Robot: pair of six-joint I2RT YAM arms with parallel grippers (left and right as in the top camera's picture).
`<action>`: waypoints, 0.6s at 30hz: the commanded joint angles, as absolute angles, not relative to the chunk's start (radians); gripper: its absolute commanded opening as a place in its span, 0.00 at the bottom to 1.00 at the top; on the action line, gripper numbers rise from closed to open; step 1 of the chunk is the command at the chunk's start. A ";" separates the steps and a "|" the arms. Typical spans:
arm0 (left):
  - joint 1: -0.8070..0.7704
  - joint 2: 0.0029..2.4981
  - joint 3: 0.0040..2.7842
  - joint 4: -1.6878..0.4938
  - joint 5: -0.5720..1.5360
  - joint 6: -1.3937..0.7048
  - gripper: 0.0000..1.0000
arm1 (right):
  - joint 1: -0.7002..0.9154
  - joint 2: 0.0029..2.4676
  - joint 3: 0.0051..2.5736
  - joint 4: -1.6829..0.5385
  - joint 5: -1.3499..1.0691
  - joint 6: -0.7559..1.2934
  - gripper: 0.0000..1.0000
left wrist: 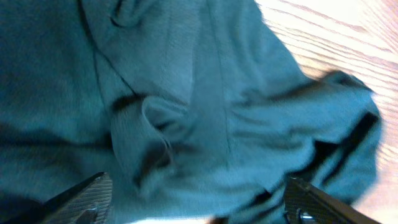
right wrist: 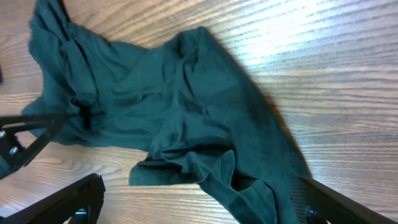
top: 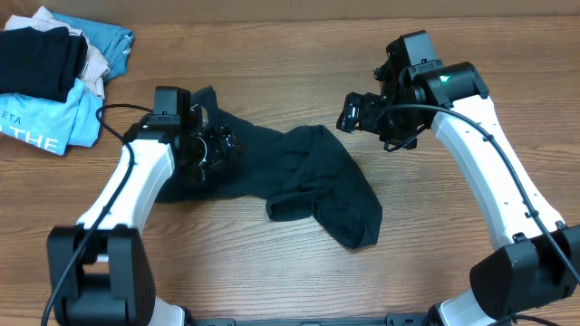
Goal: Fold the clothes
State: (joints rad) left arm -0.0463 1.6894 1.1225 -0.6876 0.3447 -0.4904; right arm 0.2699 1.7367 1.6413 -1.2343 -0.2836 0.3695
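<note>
The clothes [top: 313, 186] are one dark navy-teal garment lying crumpled and wrinkled in the middle of the table. My left gripper [top: 216, 149] hangs low over the garment's left end. In the left wrist view the fabric [left wrist: 199, 99] fills nearly the whole picture, and the left gripper [left wrist: 199, 208] is open, its fingers [left wrist: 84, 199] wide apart with no cloth pinched. My right gripper [top: 356, 113] stands open above bare wood, just off the garment's upper right edge. The right wrist view shows the garment [right wrist: 186, 106] spread below the open right gripper [right wrist: 202, 208].
At the table's far left corner lies a pile of other clothes: a black folded garment [top: 36, 59], a light-blue shirt printed "THE" [top: 54, 122], and more blue cloth [top: 107, 41]. Bare wooden table [top: 272, 54] surrounds the dark garment.
</note>
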 commanded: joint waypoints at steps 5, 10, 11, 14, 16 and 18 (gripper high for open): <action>-0.049 1.879 1.123 -0.606 0.322 -0.551 0.89 | 0.274 1.765 1.637 -1.224 -0.282 0.369 1.00; -0.049 1.888 1.126 -0.571 0.339 -0.554 0.59 | 0.275 1.792 1.637 -1.224 -0.282 0.369 1.00; -0.049 1.887 1.129 -0.574 0.349 -0.554 0.37 | 0.275 1.792 1.637 -1.224 -0.282 0.369 1.00; -0.049 1.887 1.177 -0.617 0.394 -0.554 0.04 | 0.275 1.792 1.637 -1.225 -0.282 0.369 1.00; -0.049 1.885 1.263 -0.717 0.393 -0.540 0.04 | 0.275 1.792 1.637 -1.237 -0.282 0.369 1.00; -0.049 1.872 1.351 -0.818 0.393 -0.515 0.04 | 0.275 1.792 1.637 -1.245 -0.282 0.370 1.00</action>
State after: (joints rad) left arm -0.0463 1.8782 1.2320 -0.7448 0.3676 -0.5480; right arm 0.2699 1.7931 1.6405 -1.2411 -0.2840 0.3698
